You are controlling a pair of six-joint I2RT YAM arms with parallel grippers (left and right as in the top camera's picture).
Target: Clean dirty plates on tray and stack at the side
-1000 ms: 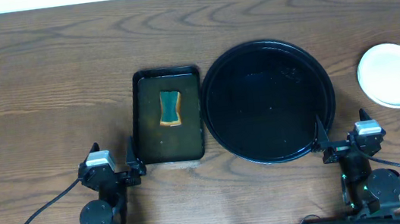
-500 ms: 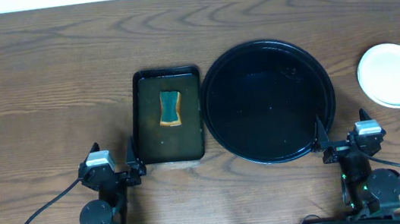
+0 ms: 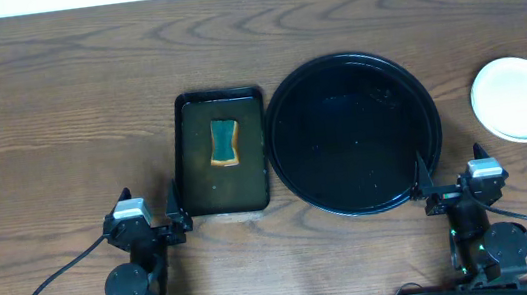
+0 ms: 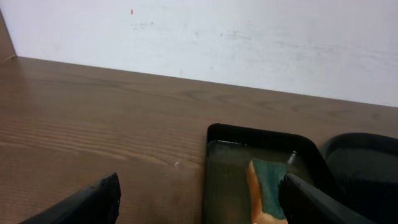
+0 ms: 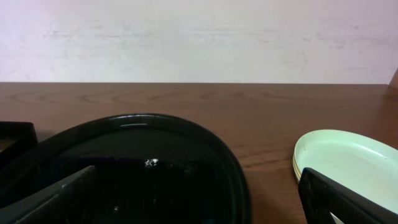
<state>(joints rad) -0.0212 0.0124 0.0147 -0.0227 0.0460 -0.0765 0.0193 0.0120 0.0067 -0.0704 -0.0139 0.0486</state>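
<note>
Brightly and evenly lit from above, with only faint, soft shadows on the desk (image 3: pixel 58 112). Nearly washed out on the plates (image 3: pixel 517 99) overhead. Dull, scattered glints across the glossy tray (image 3: pixel 344 148); a thin highlight along its rim in the right wrist view. Crisp overhead, softer in both wrist views: blurred on the near dark fingers (image 4: pixel 87 202) of the left hand (image 4: pixel 200 190), flat and slightly pink on the wall (image 5: pixel 199 37).
</note>
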